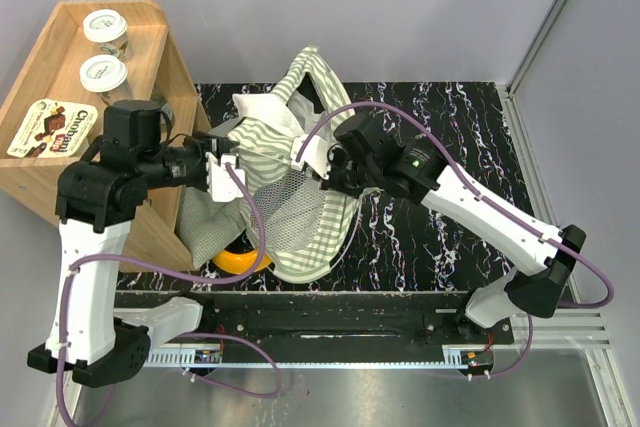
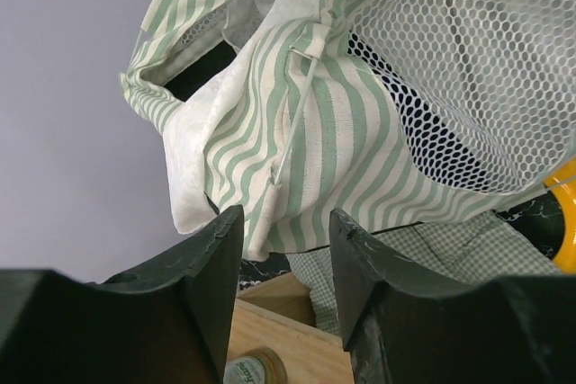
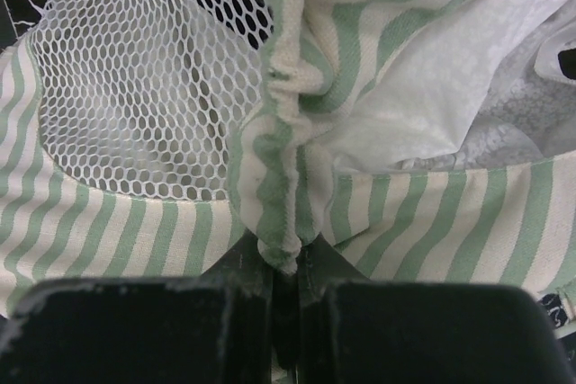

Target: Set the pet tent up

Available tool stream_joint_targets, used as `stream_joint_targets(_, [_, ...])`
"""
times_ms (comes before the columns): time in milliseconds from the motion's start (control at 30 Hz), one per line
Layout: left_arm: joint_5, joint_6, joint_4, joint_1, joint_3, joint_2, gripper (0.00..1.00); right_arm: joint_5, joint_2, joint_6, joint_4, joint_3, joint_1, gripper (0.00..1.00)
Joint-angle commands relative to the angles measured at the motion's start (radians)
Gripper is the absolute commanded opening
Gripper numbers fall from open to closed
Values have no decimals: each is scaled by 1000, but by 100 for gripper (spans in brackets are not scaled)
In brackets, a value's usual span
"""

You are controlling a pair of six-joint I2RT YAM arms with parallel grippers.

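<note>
The pet tent (image 1: 300,187) is a crumpled green-and-white striped heap in the middle of the dark marbled table, its white mesh window (image 1: 290,212) facing up. My right gripper (image 1: 325,169) is shut on a gathered striped seam of the tent (image 3: 283,222) beside the mesh (image 3: 144,87). My left gripper (image 1: 228,175) is open and empty at the tent's left side. In the left wrist view the striped fabric (image 2: 306,132), a thin pole (image 2: 297,114) and the mesh (image 2: 477,69) lie just beyond its fingers (image 2: 216,258).
A wooden shelf (image 1: 150,37) stands at the left with two yogurt cups (image 1: 104,27) and a Chobani pack (image 1: 52,129). A checked green cushion (image 1: 205,222) and a yellow object (image 1: 240,260) lie under the tent's near-left edge. A jar lid (image 2: 255,370) sits below my left fingers.
</note>
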Motion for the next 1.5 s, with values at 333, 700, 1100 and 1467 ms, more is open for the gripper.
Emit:
stream_joint_targets(333, [14,37,162,-9,-94,24,28,-74,-3,20,59,50,-14,0])
stream_joint_targets(700, [-50,36,190,-11,-133,27,27,-89,-8,18,53,58,-14,0])
stream_joint_targets(1100, [-93,30,210,-11,-139,34,0,-94,-5,17,53,56,-16,0])
stream_joint_targets(1467, [48,-179,265,-58,-137,29,0,-169,55,46,96,167,-16,0])
